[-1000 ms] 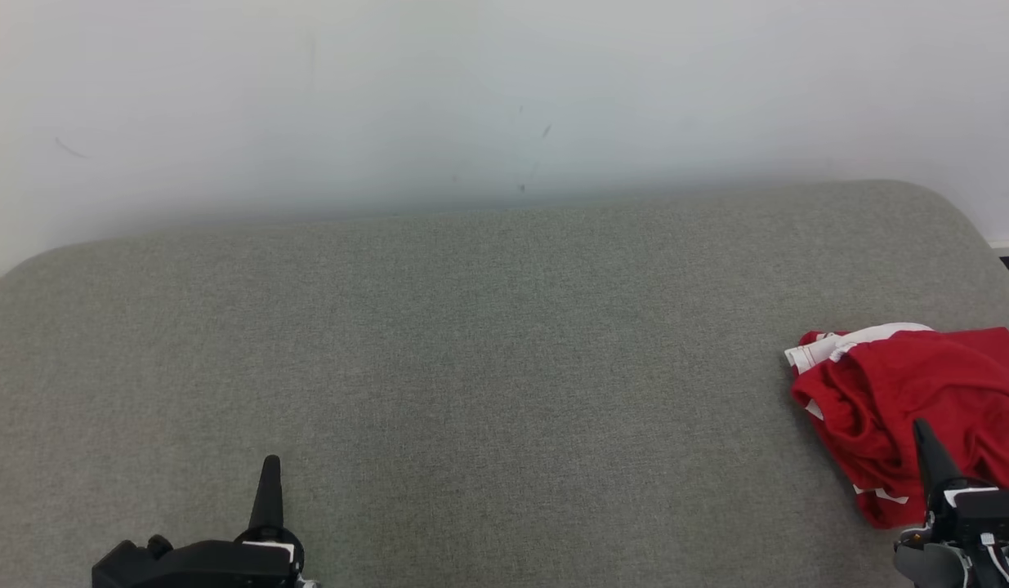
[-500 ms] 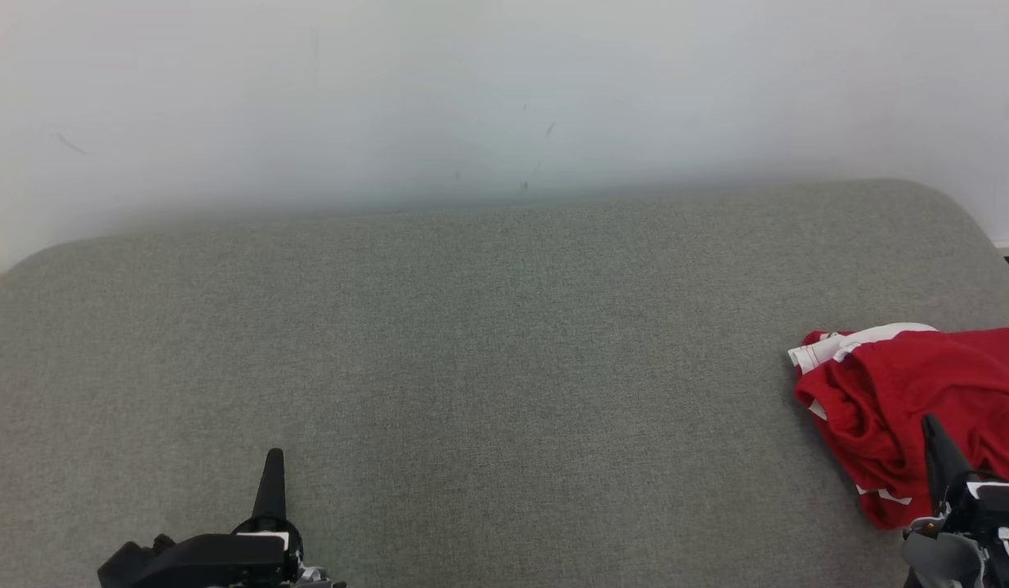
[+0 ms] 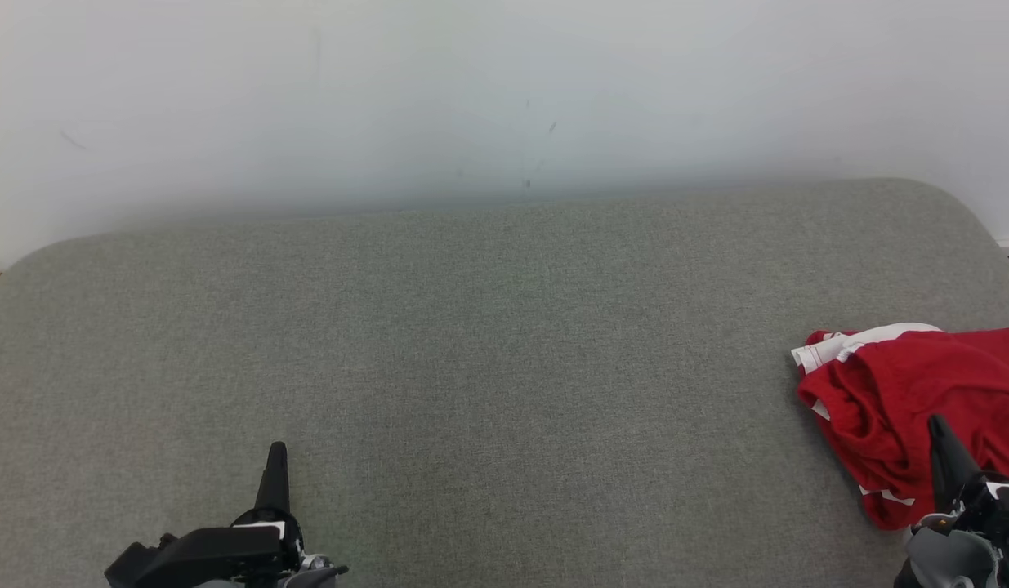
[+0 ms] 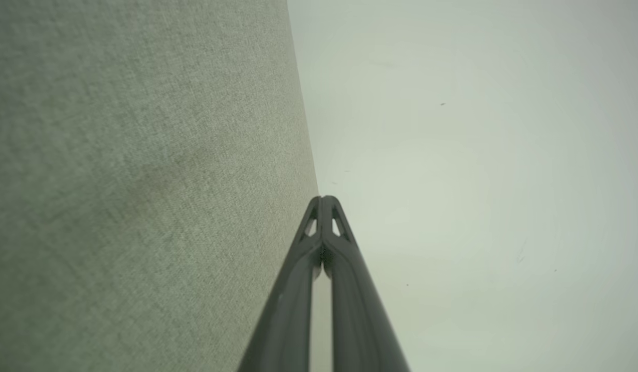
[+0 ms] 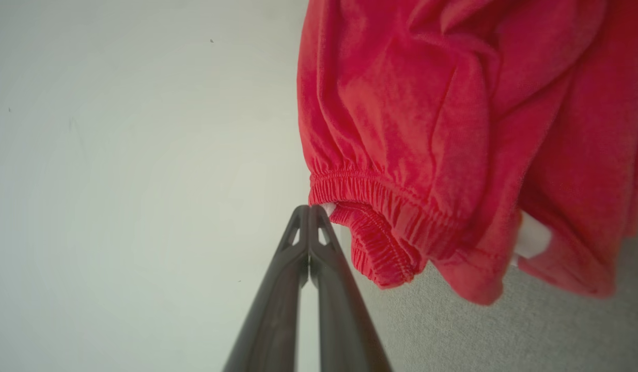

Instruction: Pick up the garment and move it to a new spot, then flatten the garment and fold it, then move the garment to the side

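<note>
Your view drifted and both grippers turned slightly: the garment [image 3: 913,408] stays bunched at 3 o'clock, no flatter. Left gripper [image 3: 274,453] and right gripper [image 3: 935,425] are pinched closed, holding nothing.

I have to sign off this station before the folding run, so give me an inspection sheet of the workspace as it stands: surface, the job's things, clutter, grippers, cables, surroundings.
Surface: grey fabric cushion with rounded corners, mostly bare.
Job's things: red garment with white trim, crumpled in a heap at the cushion's right end, not flattened or folded.
Clutter: nothing seen.
Grippers: left gripper shut and empty, over bare cushion at the near left; right gripper shut, holding nothing, tips beside the garment's gathered elastic hem; contact cannot be told.
Cables: nothing seen.
Surroundings: pale wall behind the cushion, with a few small dark marks.
</note>
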You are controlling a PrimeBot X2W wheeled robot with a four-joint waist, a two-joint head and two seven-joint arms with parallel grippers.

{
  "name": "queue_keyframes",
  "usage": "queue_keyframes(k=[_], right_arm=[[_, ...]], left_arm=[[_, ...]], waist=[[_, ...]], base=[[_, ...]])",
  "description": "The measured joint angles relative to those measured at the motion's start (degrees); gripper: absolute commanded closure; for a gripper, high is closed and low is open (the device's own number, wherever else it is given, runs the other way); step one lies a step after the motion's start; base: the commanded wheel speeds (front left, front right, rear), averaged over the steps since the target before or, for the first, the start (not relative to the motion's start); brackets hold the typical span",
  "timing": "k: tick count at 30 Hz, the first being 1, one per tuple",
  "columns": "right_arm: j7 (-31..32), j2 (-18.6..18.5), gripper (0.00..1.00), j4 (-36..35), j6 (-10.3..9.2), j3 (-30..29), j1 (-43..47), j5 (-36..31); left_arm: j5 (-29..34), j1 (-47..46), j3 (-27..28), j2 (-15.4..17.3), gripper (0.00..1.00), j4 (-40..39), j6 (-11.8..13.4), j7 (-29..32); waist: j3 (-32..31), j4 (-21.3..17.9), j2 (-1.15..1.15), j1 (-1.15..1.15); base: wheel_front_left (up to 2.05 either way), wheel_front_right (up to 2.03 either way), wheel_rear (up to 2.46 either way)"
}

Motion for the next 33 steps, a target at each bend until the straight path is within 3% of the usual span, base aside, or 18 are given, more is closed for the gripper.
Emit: queue_keyframes(k=[12,33], right_arm=[[1.72,0.23,1.0,2.14,0.0,-2.47,-1.44,5.19],[1.99,0.45,1.0,2.14,0.0,-2.9,-1.68,5.14]], left_arm=[[-5.83,-1.48,-0.1,-0.57,1.0,1.93,-1.52,0.1],[-5.83,-1.58,-0.11,-0.59,1.0,1.94,-1.52,0.1]], waist=[[0.2,0.25,0.0,0.0],[0.21,0.25,0.0,0.0]], base=[[0.0,0.0,0.0],[0.0,0.0,0.0]])
